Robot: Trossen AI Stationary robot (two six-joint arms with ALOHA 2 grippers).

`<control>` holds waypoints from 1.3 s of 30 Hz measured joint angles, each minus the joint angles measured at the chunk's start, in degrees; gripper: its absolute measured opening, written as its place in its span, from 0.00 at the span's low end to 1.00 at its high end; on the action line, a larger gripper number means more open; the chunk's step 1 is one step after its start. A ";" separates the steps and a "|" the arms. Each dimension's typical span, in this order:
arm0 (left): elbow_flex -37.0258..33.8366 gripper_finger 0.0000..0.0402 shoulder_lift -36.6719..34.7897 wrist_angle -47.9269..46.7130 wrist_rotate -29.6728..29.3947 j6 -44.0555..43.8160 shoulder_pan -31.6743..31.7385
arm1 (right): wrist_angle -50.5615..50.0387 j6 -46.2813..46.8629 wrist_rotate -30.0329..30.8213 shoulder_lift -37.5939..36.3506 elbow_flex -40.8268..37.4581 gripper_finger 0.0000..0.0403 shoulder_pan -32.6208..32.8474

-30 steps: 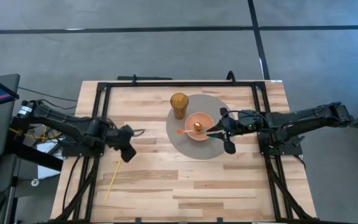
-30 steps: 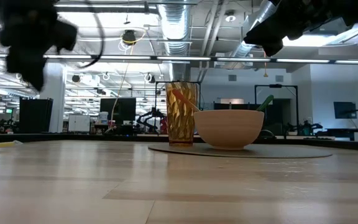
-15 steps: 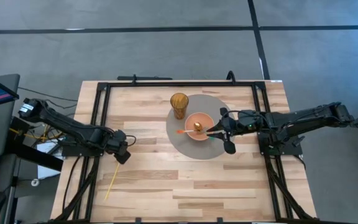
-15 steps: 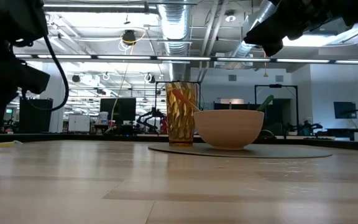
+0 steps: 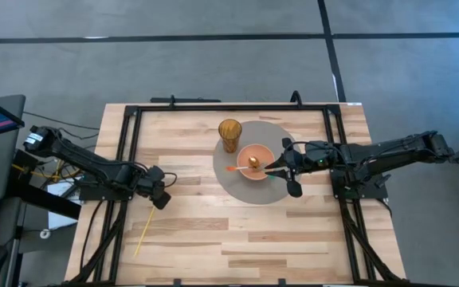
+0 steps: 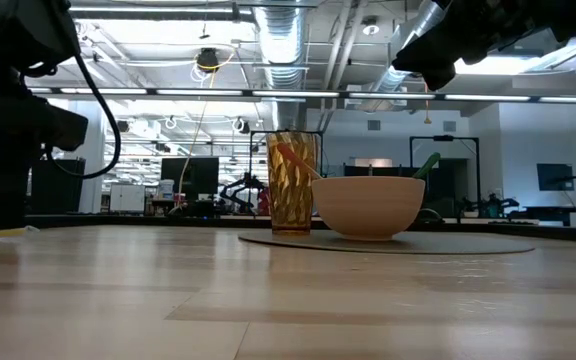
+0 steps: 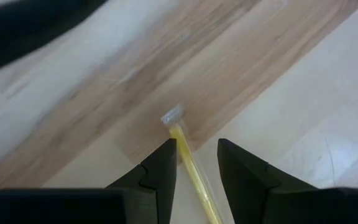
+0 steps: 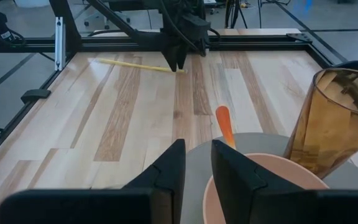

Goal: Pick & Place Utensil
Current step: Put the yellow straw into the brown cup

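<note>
A thin yellow utensil point(image 5: 143, 231) lies flat on the wood near the table's left side. My left gripper point(image 5: 158, 198) is low over its far end, open, and in the left wrist view its fingers point(image 7: 196, 149) stand on either side of the stick point(image 7: 188, 158). Whether they touch it, I cannot tell. A peach bowl point(image 5: 255, 162) stands on a round grey mat point(image 5: 249, 191) and holds an orange-handled utensil point(image 5: 233, 169). An amber tumbler point(image 5: 229, 134) stands beside it. My right gripper point(image 5: 274, 170) hangs above the bowl's right rim point(image 8: 272, 165), open by a narrow gap, with nothing between its fingers.
A black frame point(image 5: 213, 106) runs around the table's far and side edges. Bare wood lies between the yellow utensil and the mat, and along the near side. A green piece point(image 6: 428, 165) shows behind the bowl in the low view.
My left gripper has come down from high above the table to just over the wood, shifting a little toward the near edge, onto the yellow utensil's far end. The utensil has stayed in place.
</note>
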 joint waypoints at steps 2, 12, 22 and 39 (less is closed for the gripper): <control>0.00 0.29 0.00 0.13 -0.85 0.03 0.00 | 0.00 0.00 0.00 0.00 0.00 0.18 0.01; -0.02 0.29 0.02 0.46 -2.61 0.08 0.00 | 0.00 0.00 0.00 0.00 0.00 0.18 0.00; -4.89 0.29 -0.20 4.51 -2.13 -0.09 -0.04 | 0.01 0.02 0.00 0.00 0.00 0.18 -0.01; -3.73 0.03 0.00 5.86 -5.44 0.11 -0.04 | 0.02 -0.04 0.00 -0.01 0.00 0.18 0.00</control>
